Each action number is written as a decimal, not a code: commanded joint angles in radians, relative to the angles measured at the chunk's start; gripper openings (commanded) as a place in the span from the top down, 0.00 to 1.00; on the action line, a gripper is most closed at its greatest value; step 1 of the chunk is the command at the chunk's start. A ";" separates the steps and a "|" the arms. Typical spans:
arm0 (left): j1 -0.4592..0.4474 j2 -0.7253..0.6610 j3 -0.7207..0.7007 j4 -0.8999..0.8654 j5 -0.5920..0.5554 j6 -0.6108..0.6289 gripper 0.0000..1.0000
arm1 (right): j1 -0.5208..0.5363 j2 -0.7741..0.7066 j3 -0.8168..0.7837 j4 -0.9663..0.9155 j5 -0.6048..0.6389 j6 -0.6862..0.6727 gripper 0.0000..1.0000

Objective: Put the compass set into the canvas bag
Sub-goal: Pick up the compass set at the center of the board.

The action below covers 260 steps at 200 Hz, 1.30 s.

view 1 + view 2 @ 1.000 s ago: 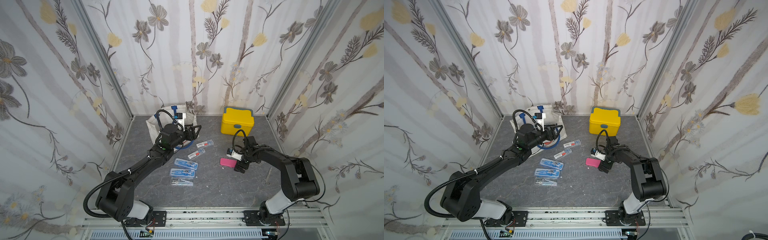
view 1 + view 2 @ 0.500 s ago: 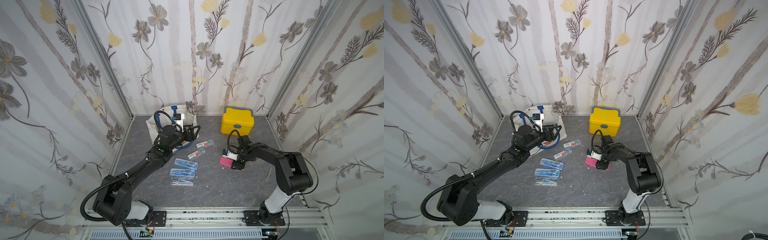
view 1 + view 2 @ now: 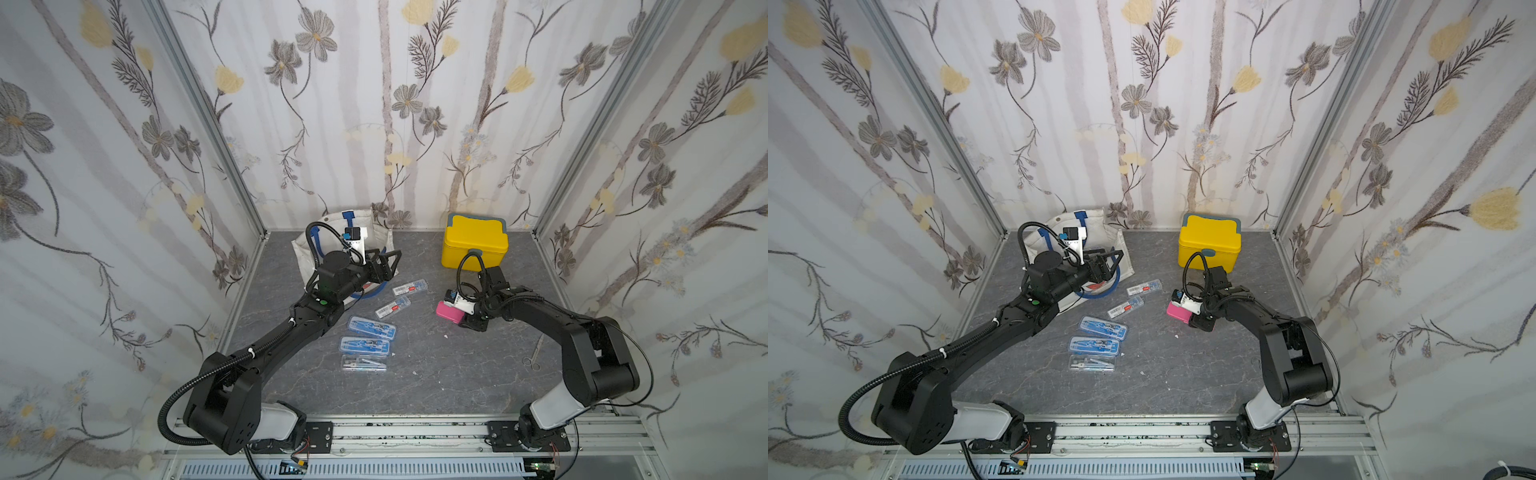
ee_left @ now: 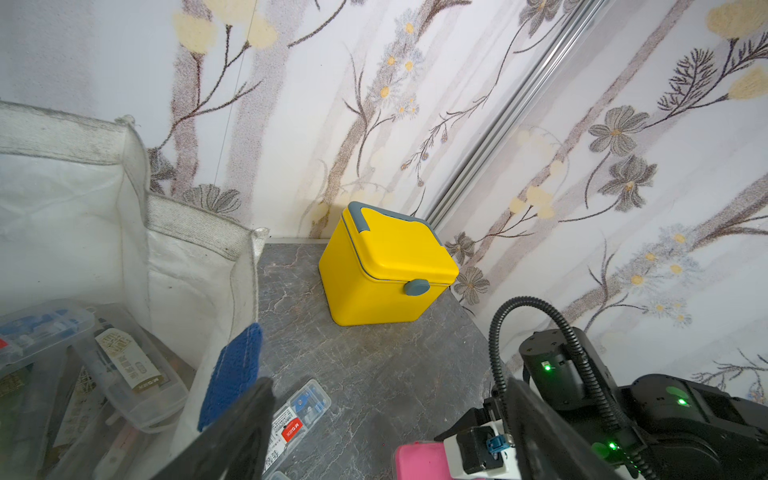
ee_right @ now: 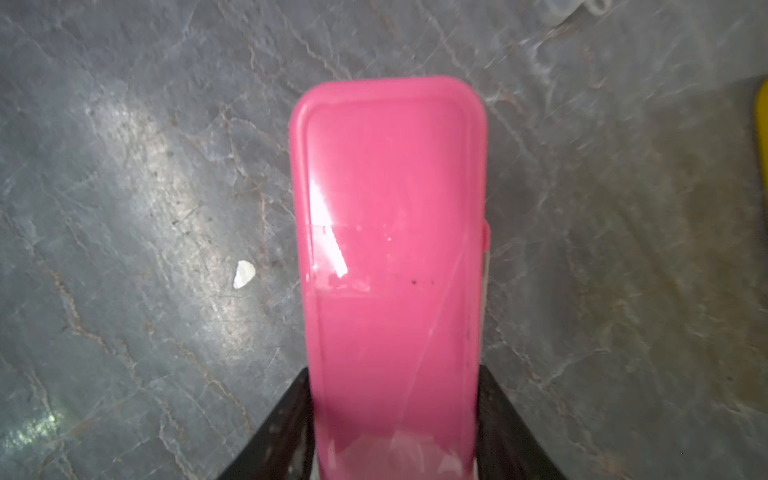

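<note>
Two hands, one grip.
Pink case (image 5: 390, 208) clamped in R hand (image 5: 392, 386), well apart from canvas bag (image 3: 301, 259); L hand (image 3: 386, 259) spread wide by bag.

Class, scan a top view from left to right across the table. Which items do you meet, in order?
canvas bag → clear cases → yellow box → scissors. The pink case is in the right gripper, so it is left out.

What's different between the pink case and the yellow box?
The pink case is flat and slim; the yellow box is tall and blocky. The right gripper clamps the case; the box stands untouched. The box has grey trim; the case is plain. Both are rounded plastic.
</note>
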 commanded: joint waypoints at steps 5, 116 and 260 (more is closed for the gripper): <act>-0.005 -0.004 0.000 0.051 0.025 -0.027 0.00 | 0.002 -0.069 -0.038 0.246 -0.089 0.109 0.53; -0.164 0.171 0.118 0.186 0.046 -0.113 0.00 | 0.010 -0.266 -0.139 0.839 -0.234 0.625 0.54; -0.277 0.370 0.227 0.457 -0.041 -0.116 0.41 | 0.038 -0.336 -0.196 0.943 -0.188 0.716 0.55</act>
